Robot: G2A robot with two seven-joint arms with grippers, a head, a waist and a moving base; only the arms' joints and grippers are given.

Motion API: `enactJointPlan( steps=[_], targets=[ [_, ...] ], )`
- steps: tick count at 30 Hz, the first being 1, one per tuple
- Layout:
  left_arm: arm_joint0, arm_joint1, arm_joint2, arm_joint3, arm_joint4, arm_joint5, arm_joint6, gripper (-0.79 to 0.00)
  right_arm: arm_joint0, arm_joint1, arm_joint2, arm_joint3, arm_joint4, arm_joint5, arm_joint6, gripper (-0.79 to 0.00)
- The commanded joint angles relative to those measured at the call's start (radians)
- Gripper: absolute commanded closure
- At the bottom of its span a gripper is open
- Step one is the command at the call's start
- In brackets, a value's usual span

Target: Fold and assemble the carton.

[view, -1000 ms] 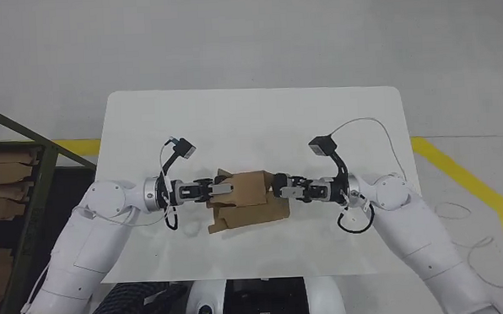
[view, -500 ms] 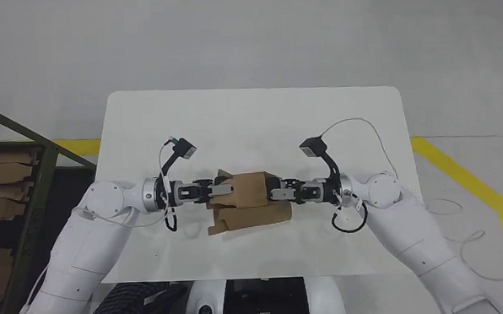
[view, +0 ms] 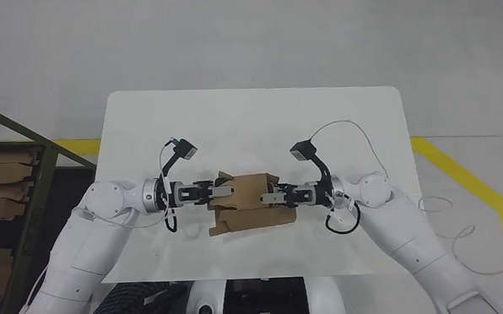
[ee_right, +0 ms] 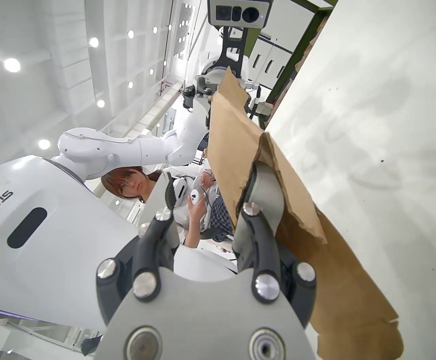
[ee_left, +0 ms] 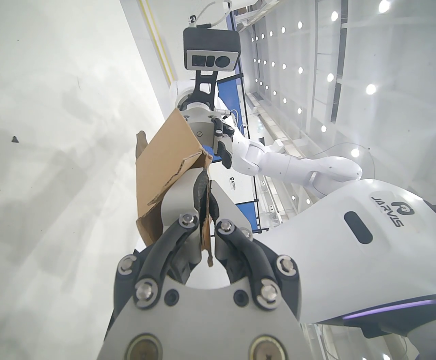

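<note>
A brown cardboard carton, partly folded with loose flaps, sits near the table's front middle between both arms. My left gripper is at its left end; in the left wrist view the gripper is shut on a flap edge of the carton. My right gripper is at the right end. In the right wrist view it stands open, one finger tucked behind a carton panel, the other finger free outside.
The white table has bare room behind and beside the carton. A dark rack holding flat cardboard stands off the table's left side. A thin cable loops from the right wrist.
The right arm has moved left toward the carton, pushing its gripper into the carton's right end. The left arm and its grip have stayed put.
</note>
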Motion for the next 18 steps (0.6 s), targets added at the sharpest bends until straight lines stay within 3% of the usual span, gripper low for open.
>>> enactJointPlan(
  steps=[1, 4, 11, 18],
  targets=[
    [0.000, 0.000, 0.001, 0.001, -0.001, 0.001, -0.002, 0.000, 0.005, -0.002, -0.004, 0.008, 0.003, 0.001, 0.001, -0.339],
    [0.000, 0.001, 0.002, 0.004, 0.000, 0.002, -0.005, 0.000, 0.013, -0.005, -0.011, 0.020, -0.001, 0.005, 0.005, -0.314],
    [0.001, 0.002, 0.001, 0.008, -0.008, 0.014, -0.019, 0.000, 0.026, -0.010, -0.023, 0.032, -0.016, 0.010, 0.010, -0.028],
    [0.005, 0.005, -0.001, 0.004, -0.007, 0.019, -0.024, 0.000, 0.032, -0.010, -0.027, 0.036, -0.021, 0.015, 0.015, 0.000]
  ],
)
